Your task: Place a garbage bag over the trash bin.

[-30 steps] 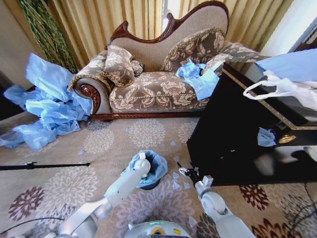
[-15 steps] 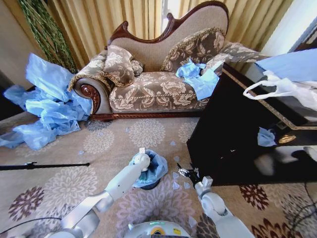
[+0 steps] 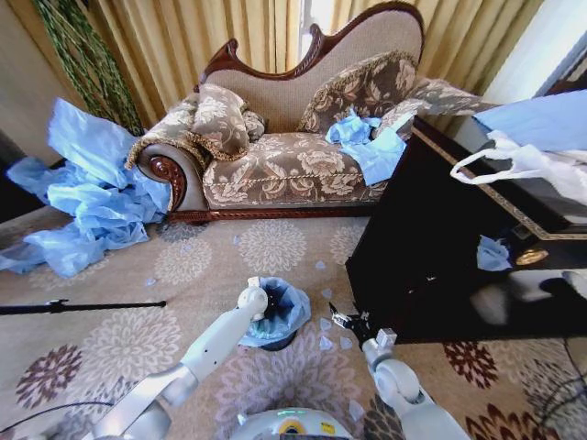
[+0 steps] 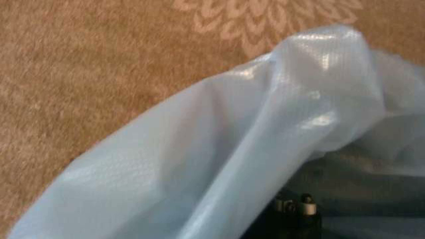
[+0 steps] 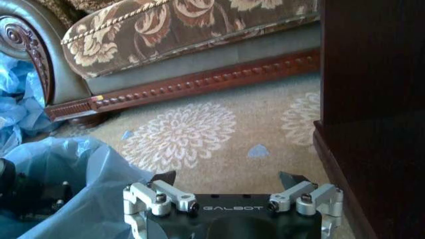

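The trash bin stands on the flowered rug, only a dark strip of its base showing under the light blue garbage bag draped over its top. My left gripper is at the bag's left rim, its fingers hidden by the wrist and the plastic. In the left wrist view the garbage bag billows over the rug. My right gripper hovers open just to the right of the bin, touching nothing. The right wrist view shows the right gripper with its jaws wide apart and the bag beside it.
A dark wooden cabinet rises close on the right, with a white handled bag on top. A patterned sofa stands behind, with blue bags on it. A heap of blue bags lies far left, a black rod on the rug.
My left wrist has shifted a little to the left along the bag's rim, and more of the bag's opening now shows. The right arm has barely moved.
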### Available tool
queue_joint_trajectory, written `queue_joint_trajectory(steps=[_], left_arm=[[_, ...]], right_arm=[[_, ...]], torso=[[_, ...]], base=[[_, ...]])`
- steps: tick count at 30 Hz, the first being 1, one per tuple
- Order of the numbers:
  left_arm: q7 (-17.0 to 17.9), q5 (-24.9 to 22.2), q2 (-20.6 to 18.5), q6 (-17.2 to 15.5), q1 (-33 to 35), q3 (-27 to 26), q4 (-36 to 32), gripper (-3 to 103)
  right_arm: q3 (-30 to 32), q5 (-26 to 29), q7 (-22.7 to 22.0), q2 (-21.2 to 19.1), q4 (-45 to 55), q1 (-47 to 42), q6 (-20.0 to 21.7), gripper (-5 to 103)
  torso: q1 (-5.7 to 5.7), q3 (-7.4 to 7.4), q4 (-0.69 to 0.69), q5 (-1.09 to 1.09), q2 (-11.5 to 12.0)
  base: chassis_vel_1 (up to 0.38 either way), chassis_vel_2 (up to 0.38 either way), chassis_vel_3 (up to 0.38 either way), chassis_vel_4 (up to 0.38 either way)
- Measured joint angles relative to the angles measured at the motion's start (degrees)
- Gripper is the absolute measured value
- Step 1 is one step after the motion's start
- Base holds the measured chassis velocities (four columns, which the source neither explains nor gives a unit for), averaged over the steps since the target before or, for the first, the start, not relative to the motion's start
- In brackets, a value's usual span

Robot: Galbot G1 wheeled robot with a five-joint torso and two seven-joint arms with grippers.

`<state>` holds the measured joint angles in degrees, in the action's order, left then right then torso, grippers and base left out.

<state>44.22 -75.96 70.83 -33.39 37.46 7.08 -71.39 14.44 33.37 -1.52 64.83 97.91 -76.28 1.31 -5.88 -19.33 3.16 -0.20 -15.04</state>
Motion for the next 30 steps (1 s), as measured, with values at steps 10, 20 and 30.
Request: queue_joint_trajectory(steps=[10,20,30], left_arm=[[-1.07,-0.19,-0.89,-0.17,1.18,-0.37,-2.6,0],[-2.52,6.85,-1.64,2.29,6.49,2.24,-10.83,0],[-10.78,14.72,-5.2,8.4,11.78,0.44,-18.43,2]], right_arm=[[-0.3,-0.34,0.0,0.27,0.18,-0.12,-0.02,100],[-0.38,-0.24,-0.08,0.09,0.82,0.19,0.0,100],[-0.02,-0.31,-0.14,0.1,1.64,-0.72,-0.1,100]], torso=[[0.0,0.0,0.0,0.02,0.0],[0.0,0.0,0.01,0.0,0.0],[0.0,0.0,0.01,0.0,0.0]], base=[[0.0,0.0,0.0,0.0],[0.0,0.0,0.0,0.0],[0.0,0.0,0.0,0.0]])
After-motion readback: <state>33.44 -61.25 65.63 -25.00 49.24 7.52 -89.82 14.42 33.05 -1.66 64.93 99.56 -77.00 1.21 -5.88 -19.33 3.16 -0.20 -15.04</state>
